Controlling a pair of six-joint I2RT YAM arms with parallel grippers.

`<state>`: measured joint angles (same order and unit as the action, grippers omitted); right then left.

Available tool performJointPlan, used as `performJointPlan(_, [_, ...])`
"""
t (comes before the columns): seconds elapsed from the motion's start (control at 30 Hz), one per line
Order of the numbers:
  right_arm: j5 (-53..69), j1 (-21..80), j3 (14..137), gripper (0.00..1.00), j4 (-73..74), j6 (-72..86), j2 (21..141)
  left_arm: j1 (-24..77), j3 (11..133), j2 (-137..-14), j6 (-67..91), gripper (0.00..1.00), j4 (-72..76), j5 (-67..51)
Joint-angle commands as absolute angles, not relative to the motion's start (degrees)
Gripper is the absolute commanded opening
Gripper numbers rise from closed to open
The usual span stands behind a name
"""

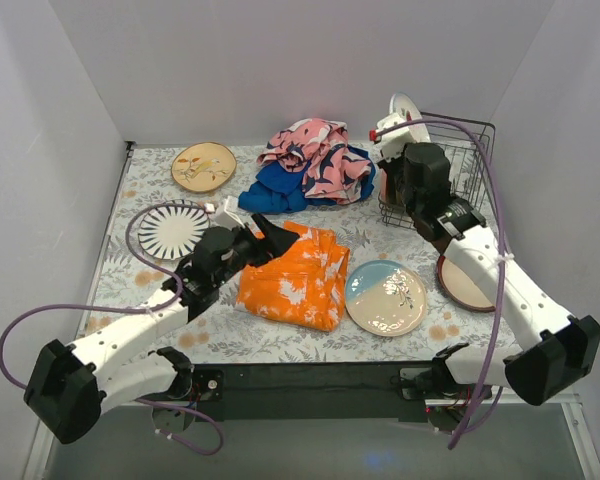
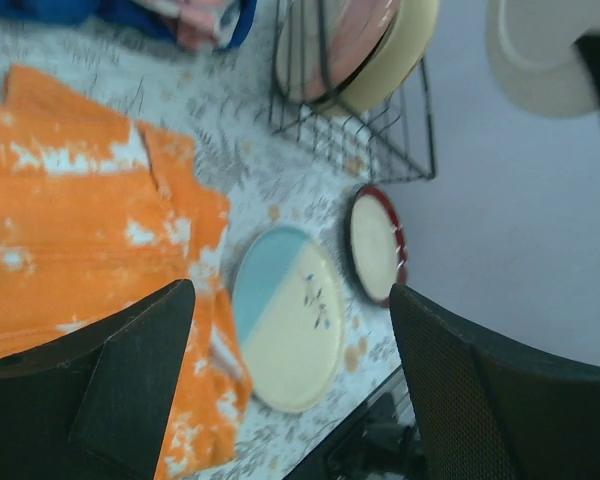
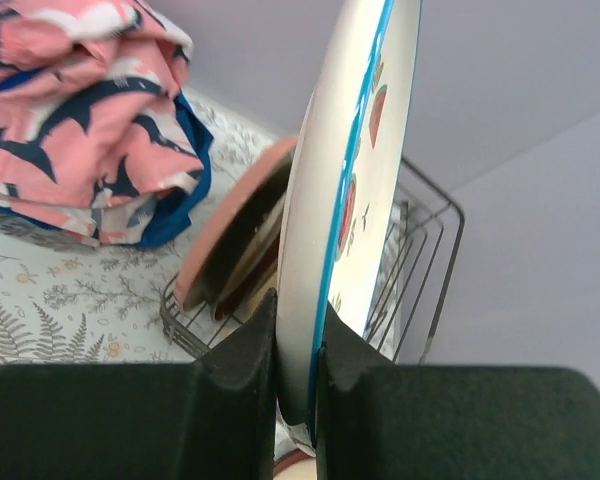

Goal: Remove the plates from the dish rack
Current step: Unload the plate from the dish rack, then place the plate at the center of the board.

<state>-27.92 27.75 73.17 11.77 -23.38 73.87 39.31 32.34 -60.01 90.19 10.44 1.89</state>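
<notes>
Your right gripper [image 3: 298, 335] pinches the watermelon plate [image 3: 340, 150] upright above the dish rack [image 1: 475, 150]. The pink plate [image 3: 230, 228] leans in the rack just to its left. On the near right, 2 plates take up the table: the blue-cream plate [image 1: 385, 297] and the red-rimmed plate [image 1: 458, 287], side by side. The orange cloth [image 1: 295, 275] fills the middle. Bare table shows between the cloth, the rack and the blue-cream plate.

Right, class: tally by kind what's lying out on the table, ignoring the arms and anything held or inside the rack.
Plates lying flat: 4 (tan leafy plate, striped plate, blue-cream plate, red-rimmed plate)
Cloths: 3 (orange cloth, pink cloth, blue cloth)
Dish rack: 1
Total: 8
</notes>
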Motion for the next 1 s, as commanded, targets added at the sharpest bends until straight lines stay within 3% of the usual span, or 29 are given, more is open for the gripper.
performJointPlan(0.0, [-28.57,33.82,69.71,0.01,-6.74,-38.99,65.4,31.31,41.81,-52.75,94.82,0.79,0.37,-4.46])
performJointPlan(0.13, [-32.05,42.09,65.66,0.01,-8.96,-50.52,65.47,15.68,48.59,-53.43,96.07,0.8,-5.35,-22.72])
performJointPlan(0.4, [-38.66,61.51,51.08,0.01,-24.07,-72.58,62.84,5.63,58.79,-62.31,93.52,0.79,-9.58,-43.05])
performJointPlan(0.7, [-46.05,72.68,46.14,0.01,-32.96,-82.79,67.67,4.83,59.33,-63.72,86.93,0.79,-10.2,-48.16])
performJointPlan(0.97, [-46.32,74.53,47.11,0.01,-36.65,-82.88,72.76,4.83,54.67,-64.16,84.99,0.68,-10.19,-48.69])
